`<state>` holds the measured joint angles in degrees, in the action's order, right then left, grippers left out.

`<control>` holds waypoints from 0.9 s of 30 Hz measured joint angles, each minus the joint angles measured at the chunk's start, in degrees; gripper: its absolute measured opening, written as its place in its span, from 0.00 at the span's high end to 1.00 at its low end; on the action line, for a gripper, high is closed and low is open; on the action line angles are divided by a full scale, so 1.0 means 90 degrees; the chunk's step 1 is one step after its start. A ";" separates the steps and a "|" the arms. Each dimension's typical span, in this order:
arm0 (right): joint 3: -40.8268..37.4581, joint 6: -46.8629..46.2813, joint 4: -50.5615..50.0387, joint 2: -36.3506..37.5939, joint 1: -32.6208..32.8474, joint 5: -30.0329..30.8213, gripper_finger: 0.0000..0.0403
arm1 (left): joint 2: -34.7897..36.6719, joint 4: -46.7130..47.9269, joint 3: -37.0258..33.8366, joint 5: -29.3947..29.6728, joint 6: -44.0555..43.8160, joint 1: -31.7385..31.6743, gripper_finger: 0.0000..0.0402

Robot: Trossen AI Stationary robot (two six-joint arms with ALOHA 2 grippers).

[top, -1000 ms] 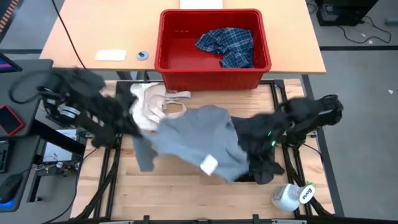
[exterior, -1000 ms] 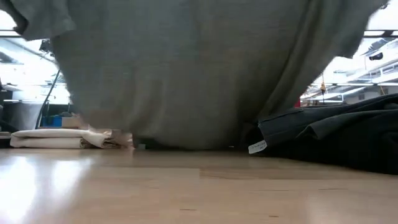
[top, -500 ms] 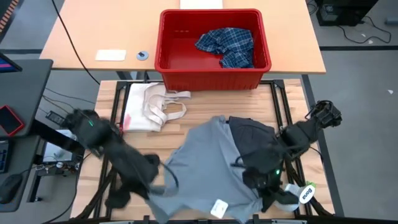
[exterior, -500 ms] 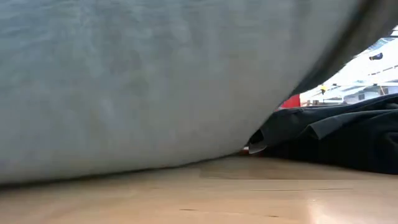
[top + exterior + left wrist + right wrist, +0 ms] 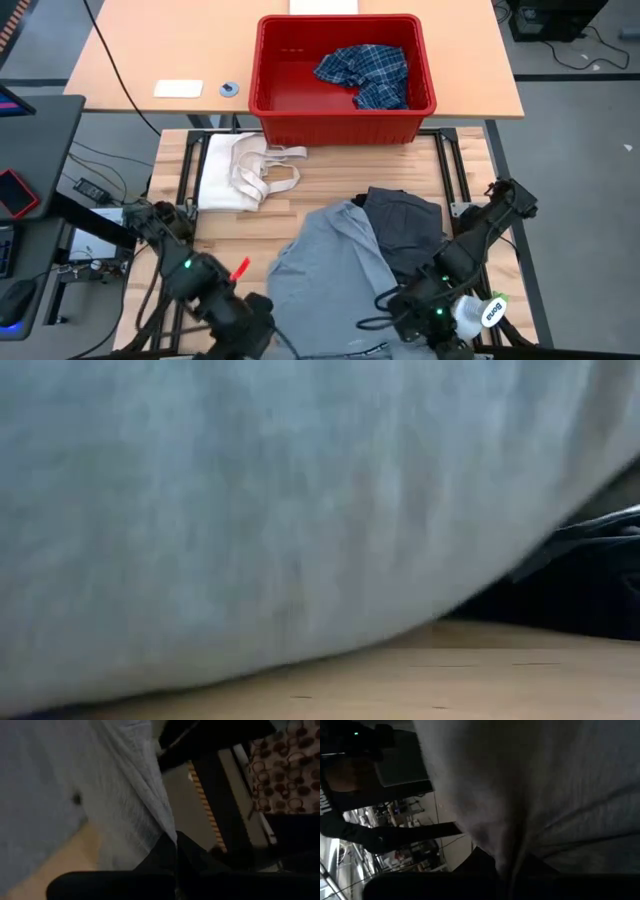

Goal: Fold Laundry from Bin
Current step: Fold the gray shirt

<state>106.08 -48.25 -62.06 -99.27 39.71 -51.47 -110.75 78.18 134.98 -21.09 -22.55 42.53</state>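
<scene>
**Grey garment stretched at lower edge of frame**

Now the light grey garment (image 5: pixel 330 265) lies spread at lower centre of the high view, both arms pinching its lower edge. Left gripper (image 5: pixel 252 322), lower left, fingers clamped tight on the cloth (image 5: pixel 130 805); right gripper (image 5: pixel 418 312), lower right, likewise closed on the fabric (image 5: pixel 530 785). Dark grey garment (image 5: pixel 408 225) sits just right of it, touching, partly overlapped. Red bin (image 5: pixel 340 118) at upper centre, plaid shirt (image 5: pixel 365 72) inside at its right. Cream cloth with strap loops (image 5: pixel 240 172) left of centre on the wooden table (image 5: pixel 250 230). White bottle (image 5: pixel 478 314) at lower right. Low view is filled by grey fabric (image 5: pixel 250 510).
</scene>
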 joint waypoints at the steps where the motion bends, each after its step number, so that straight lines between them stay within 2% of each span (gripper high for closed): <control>1: 0.0000 -0.0083 -0.0024 0.0062 0.0067 0.0052 0.96 | -0.0029 -0.0212 0.0000 0.0150 -0.0061 0.0064 1.00; 6: 0.0017 -0.0383 -0.0030 0.0380 0.0539 0.0589 0.96 | -0.0175 -0.0974 0.0002 0.0979 -0.0613 0.0147 1.00; 11: 0.0012 0.0000 -0.0473 0.0389 0.0751 0.1328 0.96 | -0.0423 -0.0556 0.0002 0.1703 -0.0874 0.0160 1.00; 15: 0.0012 -0.0019 -0.1619 0.0365 0.0727 0.2469 0.96 | -0.0659 0.0144 -0.0059 0.2109 -0.1160 0.0194 1.00; 20: 0.0012 0.0096 -0.3029 0.0375 0.0226 0.3986 0.96 | -0.0693 0.1221 -0.0439 0.2862 -0.1495 0.0112 1.00; 24: 0.0013 0.0084 -0.3029 0.0462 -0.0362 0.5492 0.96 | -0.0409 0.1329 -0.1012 0.3310 -0.1765 -0.0062 1.00; 27: 0.0044 0.0277 -0.3114 0.0483 -0.0819 0.6108 0.96 | -0.0125 0.1299 -0.1630 0.3690 -0.1980 -0.0262 1.00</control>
<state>106.48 -45.76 -90.09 -94.92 32.34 3.51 -111.87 89.87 120.31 12.12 -40.38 40.17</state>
